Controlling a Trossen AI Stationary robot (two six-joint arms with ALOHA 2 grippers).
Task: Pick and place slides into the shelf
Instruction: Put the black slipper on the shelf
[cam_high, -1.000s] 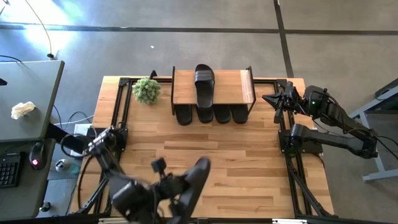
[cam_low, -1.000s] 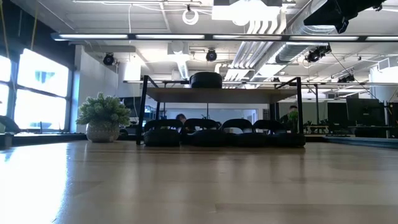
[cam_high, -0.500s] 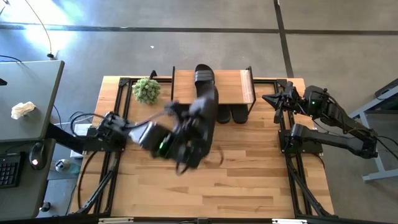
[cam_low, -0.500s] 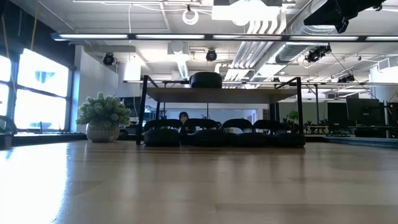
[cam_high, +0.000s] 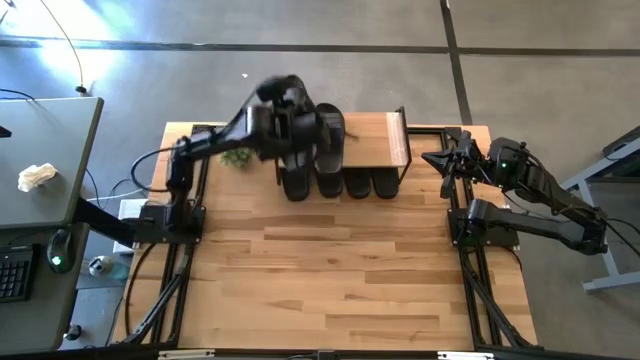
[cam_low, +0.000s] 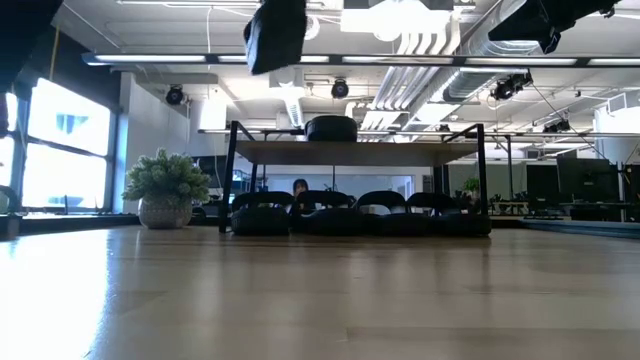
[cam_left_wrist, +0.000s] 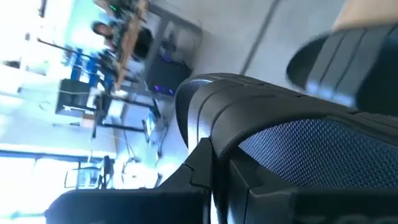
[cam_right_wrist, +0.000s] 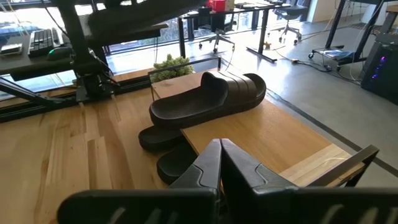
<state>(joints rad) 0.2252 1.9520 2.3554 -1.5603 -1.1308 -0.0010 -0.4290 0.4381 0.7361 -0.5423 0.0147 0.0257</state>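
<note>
My left gripper (cam_high: 287, 125) is shut on a black slide (cam_high: 303, 140) and holds it in the air over the left part of the shelf (cam_high: 375, 140). The low view shows that slide (cam_low: 277, 35) high above the shelf's plank top (cam_low: 400, 152). A second slide (cam_high: 332, 130) lies flat on the plank, its sole down. Several more slides (cam_low: 360, 212) stand on the table under the shelf, side by side. My right gripper (cam_right_wrist: 221, 158) waits shut beside the shelf's right end, touching nothing. My left gripper holds the slide by the edge of its strap, pinched between the two fingers. The fingers lie along the slide. The slide is lifted clear of the shelf, turned onto its side.
A small potted plant (cam_high: 236, 150) stands just left of the shelf, partly under my left arm. The broad wooden tabletop (cam_high: 340, 270) stretches from the shelf to the near edge. Black frame rails (cam_high: 185, 180) run along both table sides.
My left gripper has swung with the slide from the table's near edge across the table toward the far edge, ending over the shelf's left part. It rose somewhat and rolled on the way, turning the slide about. It stayed shut on the slide.
</note>
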